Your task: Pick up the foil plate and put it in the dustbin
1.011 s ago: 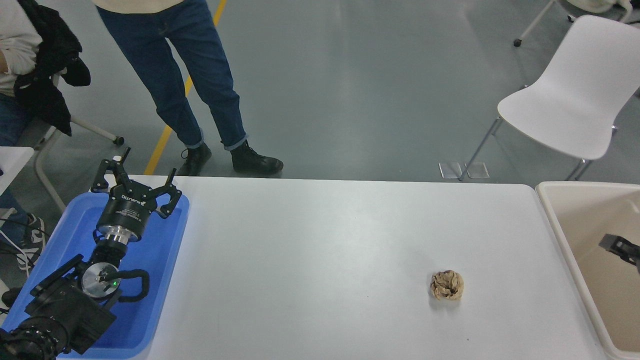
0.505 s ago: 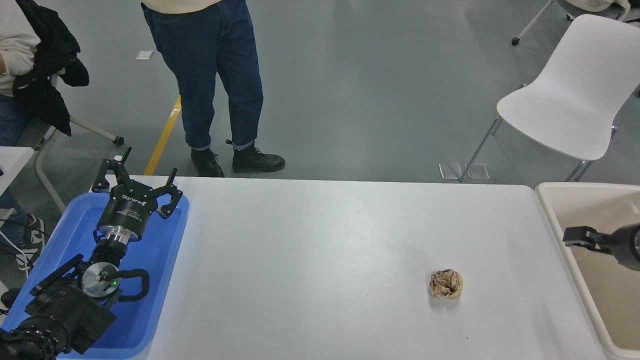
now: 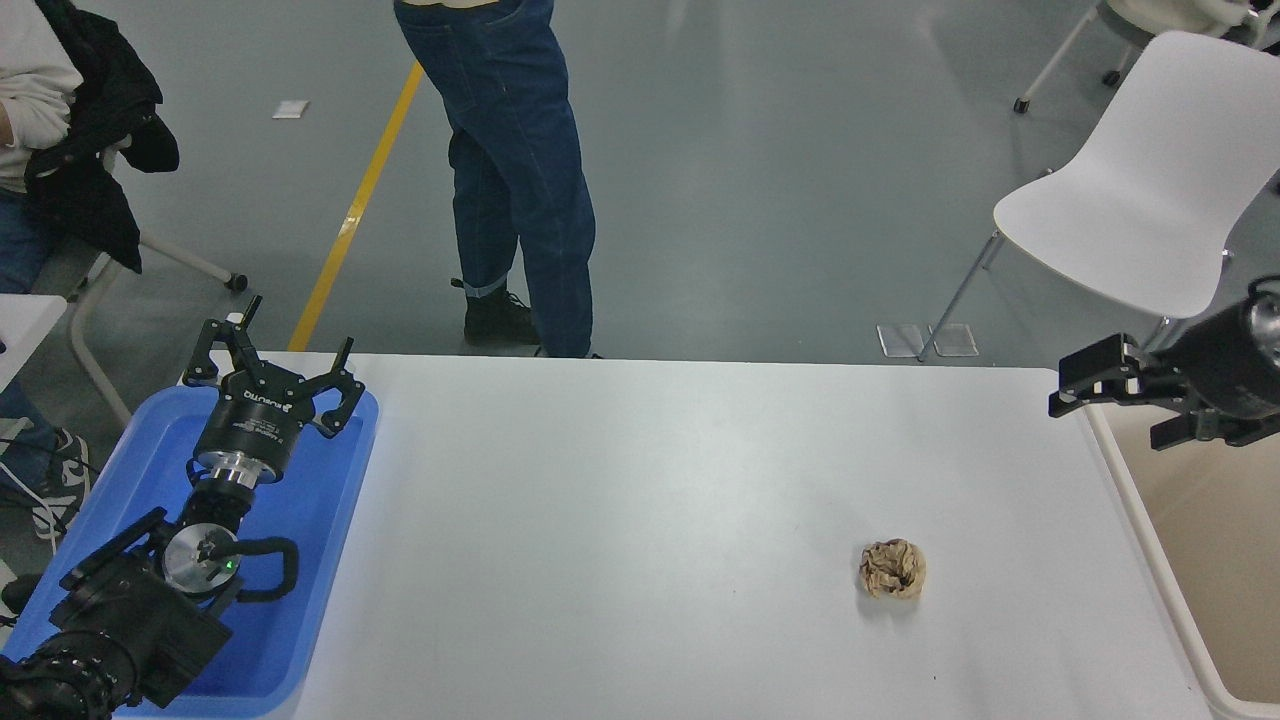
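Foil plate is nowhere we can find on the counter (image 3: pixel 620 520), and whether it lies inside the dustbin (image 3: pixel 1150 560) we cannot tell, since only the bin's left rim and a strip of its beige inside show at the right edge of the picture. Our right hand (image 3: pixel 1125 405) comes in from the right edge and hangs above the counter's far right corner and the dustbin's near rim, its two black fingers (image 3: pixel 1090 375) spread apart with nothing between them. Our left hand (image 3: pixel 275 365) is parked at the lower left over a blue tray (image 3: pixel 310 560), its fingers splayed wide and holding nothing. That tray sits at the counter's left end. Toward the right front of the counter lies a small brown crumpled paper ball (image 3: pixel 893 569), well apart from both hands and near the dustbin but not touching it. Beyond the far edge of the counter a person in blue jeans (image 3: pixel 520 170) and dark boots stands on the grey floor, beside a yellow floor line (image 3: pixel 360 200). Another person (image 3: pixel 40 120) with a black garment sits at the upper left. At the upper right a white chair (image 3: pixel 1150 180) stands behind the right hand.
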`<control>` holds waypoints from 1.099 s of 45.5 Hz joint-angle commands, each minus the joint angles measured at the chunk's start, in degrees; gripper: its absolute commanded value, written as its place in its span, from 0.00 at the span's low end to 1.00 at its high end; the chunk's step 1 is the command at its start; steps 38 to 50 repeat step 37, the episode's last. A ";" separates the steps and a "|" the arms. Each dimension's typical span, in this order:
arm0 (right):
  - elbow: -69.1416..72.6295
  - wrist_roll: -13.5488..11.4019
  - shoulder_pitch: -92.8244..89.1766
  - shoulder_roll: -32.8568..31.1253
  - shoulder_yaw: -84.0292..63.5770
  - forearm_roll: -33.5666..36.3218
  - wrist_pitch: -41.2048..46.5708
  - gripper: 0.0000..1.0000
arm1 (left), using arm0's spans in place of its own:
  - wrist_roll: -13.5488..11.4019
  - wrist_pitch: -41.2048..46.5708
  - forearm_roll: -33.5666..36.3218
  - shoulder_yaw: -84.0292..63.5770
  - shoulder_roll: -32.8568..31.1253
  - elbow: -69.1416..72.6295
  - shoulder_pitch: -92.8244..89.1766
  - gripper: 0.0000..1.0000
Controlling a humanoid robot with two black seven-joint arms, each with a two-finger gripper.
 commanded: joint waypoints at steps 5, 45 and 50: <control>0.34 0.18 17.89 17.70 -16.36 6.04 2.33 1.00 | 0.00 -0.01 0.00 0.00 -0.01 0.02 0.04 1.00; 0.25 0.44 22.20 24.12 -15.57 7.98 2.33 1.00 | 0.00 -0.01 0.00 0.00 -0.01 0.02 0.04 1.00; 0.25 0.44 22.20 24.12 -15.57 7.98 2.33 1.00 | 0.00 -0.01 0.00 0.00 -0.01 0.02 0.04 1.00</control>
